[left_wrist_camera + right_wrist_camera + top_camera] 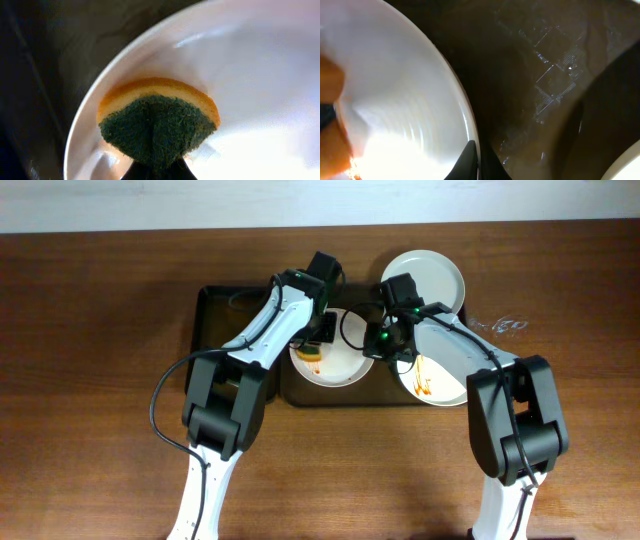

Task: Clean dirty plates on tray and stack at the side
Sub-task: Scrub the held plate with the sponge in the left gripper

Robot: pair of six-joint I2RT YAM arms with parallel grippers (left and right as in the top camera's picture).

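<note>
- While the tray [228, 320] lies on the table [90, 470], it holds one plate [345, 367] in its right half. This plate has orange sauce streaks [310, 354] on its left part.
- A second plate [428, 383], also with orange streaks, lies at the right edge of the tray. I cannot tell if it touches the tray.
- A third plate [430, 272], clean, lies at the far right corner of the tray.
- The left arm reaches over the tray from its near left side. The left gripper [320, 332] is over the left part of the plate, with its jaws clamped on a sponge [157, 125].
- The right arm bends in from the right of the tray. The right gripper [385, 345] is at the right rim of the plate, with its jaws closed together on this rim.
- Only the left wrist view shows the sponge well: yellow with a green rough face, pinched at the bottom and touching the white plate.
- Only the right wrist view shows the thin rim between the dark fingertips, and scratch-like marks on the bare tray floor beside it. In the overhead view the arm covers this place.
</note>
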